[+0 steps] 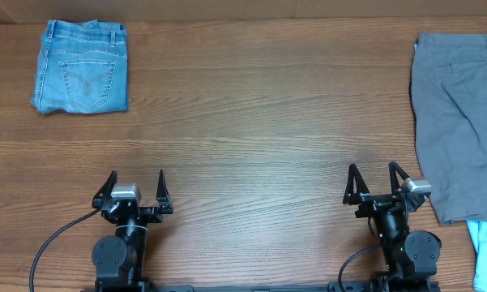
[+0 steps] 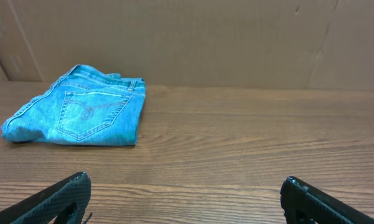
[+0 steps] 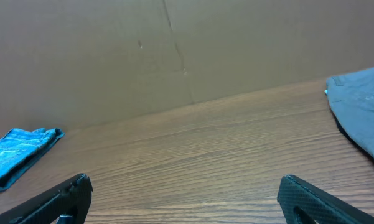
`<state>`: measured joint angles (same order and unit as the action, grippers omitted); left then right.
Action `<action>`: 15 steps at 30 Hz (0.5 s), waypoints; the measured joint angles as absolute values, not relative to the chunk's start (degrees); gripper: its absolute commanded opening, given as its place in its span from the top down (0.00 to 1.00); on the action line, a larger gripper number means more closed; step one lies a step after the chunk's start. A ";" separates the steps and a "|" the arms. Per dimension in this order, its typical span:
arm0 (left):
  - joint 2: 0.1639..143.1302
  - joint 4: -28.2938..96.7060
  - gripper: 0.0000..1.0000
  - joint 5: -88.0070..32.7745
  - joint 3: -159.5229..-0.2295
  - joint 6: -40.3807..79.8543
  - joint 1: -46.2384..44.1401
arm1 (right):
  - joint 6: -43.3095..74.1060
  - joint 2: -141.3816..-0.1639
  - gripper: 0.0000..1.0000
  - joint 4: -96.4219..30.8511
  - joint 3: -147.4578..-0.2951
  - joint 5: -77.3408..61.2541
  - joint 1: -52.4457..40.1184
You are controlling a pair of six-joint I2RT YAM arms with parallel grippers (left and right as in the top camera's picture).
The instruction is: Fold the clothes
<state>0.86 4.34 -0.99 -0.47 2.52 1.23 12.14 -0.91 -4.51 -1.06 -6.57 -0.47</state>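
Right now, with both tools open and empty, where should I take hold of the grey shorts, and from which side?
Probably the near left corner of the grey shorts, with the right tool, coming in low from the middle of the table. The cloth lies flat, that edge is free over bare wood nearest that tool, and its right side runs out of the overhead view.

You have open tabletop [image 1: 259,122] between the folded denim shorts [image 1: 83,66], far left, and the grey shorts [image 1: 458,122] along the right edge; a cardboard wall [image 2: 205,37] bounds the far side.
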 measured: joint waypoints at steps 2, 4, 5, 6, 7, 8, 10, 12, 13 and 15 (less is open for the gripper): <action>0.86 4.34 0.00 -0.99 -0.47 2.52 1.23 | 12.16 -0.91 0.00 -4.51 -1.06 -6.59 -0.47; 0.86 4.34 0.00 -0.99 -0.47 2.52 1.23 | 12.14 -0.91 0.00 -4.54 -1.04 -6.59 -0.47; 0.86 4.34 0.00 -0.99 -0.47 2.52 1.23 | 12.14 -0.91 0.00 -4.49 -1.06 -6.59 -0.47; 0.86 4.34 0.00 -0.99 -0.47 2.52 1.23 | 12.12 -0.91 0.00 -4.51 -1.06 -6.57 -0.47; 0.86 4.34 0.00 -0.99 -0.47 2.52 1.23 | 12.10 -0.91 0.00 -4.51 -1.06 -6.59 -0.47; 0.86 4.34 0.00 -0.99 -0.47 2.52 1.23 | 12.12 -0.91 0.00 -4.51 -1.06 -6.57 -0.47; 0.86 4.34 0.00 -0.99 -0.47 2.52 1.23 | 12.21 -0.91 0.00 -4.47 -1.06 -6.85 -0.47; 0.86 4.34 0.00 -0.99 -0.47 2.52 1.23 | 13.61 -0.91 0.00 -4.10 -1.06 -8.69 -0.47; 0.86 4.34 0.00 -0.99 -0.47 2.52 1.23 | 14.35 -0.91 0.00 -3.99 -1.06 -9.61 -0.47; 0.86 4.34 0.00 -0.99 -0.47 2.52 1.23 | 16.62 -0.91 0.00 -3.90 -1.06 -11.92 -0.47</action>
